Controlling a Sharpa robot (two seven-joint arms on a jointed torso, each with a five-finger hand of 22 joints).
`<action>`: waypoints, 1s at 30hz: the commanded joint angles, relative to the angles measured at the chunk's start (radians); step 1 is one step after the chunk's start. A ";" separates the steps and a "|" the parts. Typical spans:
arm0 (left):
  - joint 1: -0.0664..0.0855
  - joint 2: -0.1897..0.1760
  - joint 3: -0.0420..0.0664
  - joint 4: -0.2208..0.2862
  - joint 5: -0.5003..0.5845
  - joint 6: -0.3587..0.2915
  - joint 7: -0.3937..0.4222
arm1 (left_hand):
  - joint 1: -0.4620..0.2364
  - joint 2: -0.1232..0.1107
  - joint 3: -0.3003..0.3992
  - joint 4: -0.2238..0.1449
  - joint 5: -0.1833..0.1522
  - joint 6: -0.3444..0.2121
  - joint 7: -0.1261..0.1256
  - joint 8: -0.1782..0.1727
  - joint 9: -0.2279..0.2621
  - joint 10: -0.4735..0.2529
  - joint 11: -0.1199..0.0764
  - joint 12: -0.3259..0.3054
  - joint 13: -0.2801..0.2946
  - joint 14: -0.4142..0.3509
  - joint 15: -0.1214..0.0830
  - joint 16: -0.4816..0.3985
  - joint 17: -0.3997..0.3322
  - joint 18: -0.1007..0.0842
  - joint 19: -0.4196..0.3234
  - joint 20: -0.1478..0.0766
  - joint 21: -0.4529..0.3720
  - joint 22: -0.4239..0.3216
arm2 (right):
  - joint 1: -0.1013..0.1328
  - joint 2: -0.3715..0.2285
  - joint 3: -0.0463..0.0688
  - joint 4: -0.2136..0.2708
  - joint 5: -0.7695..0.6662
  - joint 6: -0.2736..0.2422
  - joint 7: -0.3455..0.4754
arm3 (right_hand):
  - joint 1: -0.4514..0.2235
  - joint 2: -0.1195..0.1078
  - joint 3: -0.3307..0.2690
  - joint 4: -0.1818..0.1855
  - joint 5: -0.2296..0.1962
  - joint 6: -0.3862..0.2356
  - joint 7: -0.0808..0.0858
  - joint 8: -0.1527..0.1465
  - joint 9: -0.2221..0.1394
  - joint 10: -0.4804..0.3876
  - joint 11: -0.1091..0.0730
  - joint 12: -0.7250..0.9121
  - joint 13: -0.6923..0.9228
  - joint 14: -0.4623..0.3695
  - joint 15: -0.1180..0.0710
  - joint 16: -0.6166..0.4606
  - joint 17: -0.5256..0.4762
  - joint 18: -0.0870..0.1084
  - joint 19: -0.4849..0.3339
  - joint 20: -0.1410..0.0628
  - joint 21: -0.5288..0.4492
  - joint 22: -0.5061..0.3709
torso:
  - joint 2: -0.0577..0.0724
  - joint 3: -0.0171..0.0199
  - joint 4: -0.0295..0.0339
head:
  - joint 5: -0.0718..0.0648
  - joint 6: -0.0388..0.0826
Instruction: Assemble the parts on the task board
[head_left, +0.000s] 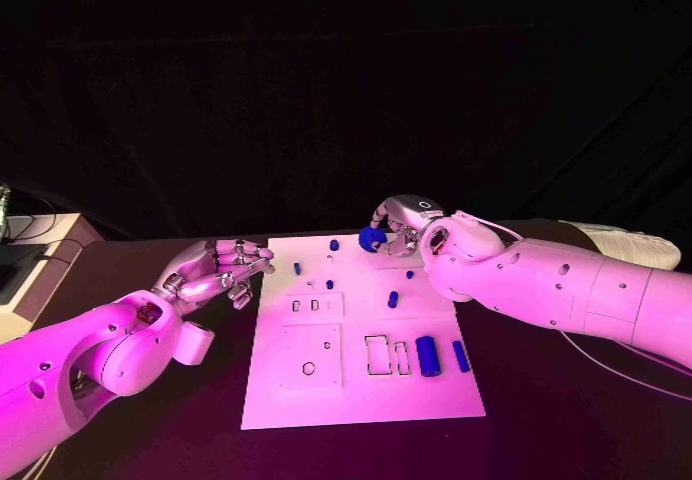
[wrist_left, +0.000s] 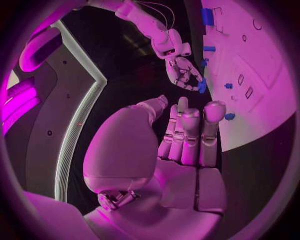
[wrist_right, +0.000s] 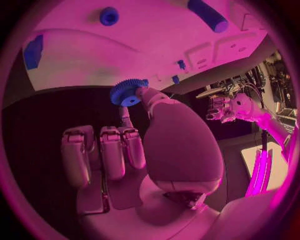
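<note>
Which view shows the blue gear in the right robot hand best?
The right wrist view: the blue gear is close, its teeth visible, pinched by the right robot hand. The head view shows a small blue blob at the fingers; the left wrist view, a distant blue speck.

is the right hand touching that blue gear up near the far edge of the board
Touching. The right wrist view shows the right hand pinching the blue gear between its fingers, with no gap.
</note>
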 joint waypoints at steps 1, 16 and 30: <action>0.000 0.001 0.001 0.001 0.003 0.010 0.004 | 0.002 0.006 0.005 0.002 0.000 -0.003 0.003 -0.006 -0.001 -0.002 0.001 -0.004 -0.001 -0.002 -0.001 -0.004 -0.001 -0.013 -0.008 -0.002 0.003 0.001 | 0.001 0.016 0.000 0.007 -0.045 -0.017 -0.009 | 0.000 -0.011 0.008 0.000 -0.005 0.005 0.000 0.001 0.001 0.100 -0.005 0.005 0.258 0.108 -0.003 0.004 0.263 -0.020 0.097 -0.002 0.006 0.255 | -0.001 0.0000 -0.0007 | 0.004 0.000; 0.000 0.005 0.001 0.006 0.003 0.010 0.004 | 0.002 0.005 0.007 0.000 0.000 -0.003 0.003 -0.007 -0.001 -0.002 0.001 -0.004 -0.001 -0.002 -0.001 -0.004 -0.001 -0.013 -0.008 -0.002 0.004 0.001 | -0.005 0.111 -0.010 -0.038 -0.112 -0.027 -0.027 | -0.001 -0.009 0.012 0.000 -0.012 0.006 0.000 0.001 0.001 0.100 -0.006 0.005 0.258 0.108 -0.003 0.004 0.263 -0.019 0.097 -0.003 0.005 0.254 | 0.002 -0.0022 0.0064 | 0.011 0.003; 0.000 0.007 0.001 0.009 0.003 0.012 0.006 | 0.003 0.005 0.009 -0.002 0.000 -0.002 0.003 -0.007 -0.001 -0.001 0.001 -0.004 -0.001 -0.002 -0.001 -0.004 -0.001 -0.013 -0.008 -0.002 0.004 0.001 | -0.047 0.158 -0.011 -0.077 -0.116 -0.013 -0.017 | -0.001 -0.009 0.016 0.000 -0.015 0.006 0.000 0.000 0.000 0.101 -0.006 0.006 0.259 0.108 -0.003 0.004 0.263 -0.019 0.096 -0.003 0.005 0.254 | 0.002 -0.0002 0.0070 | 0.020 0.001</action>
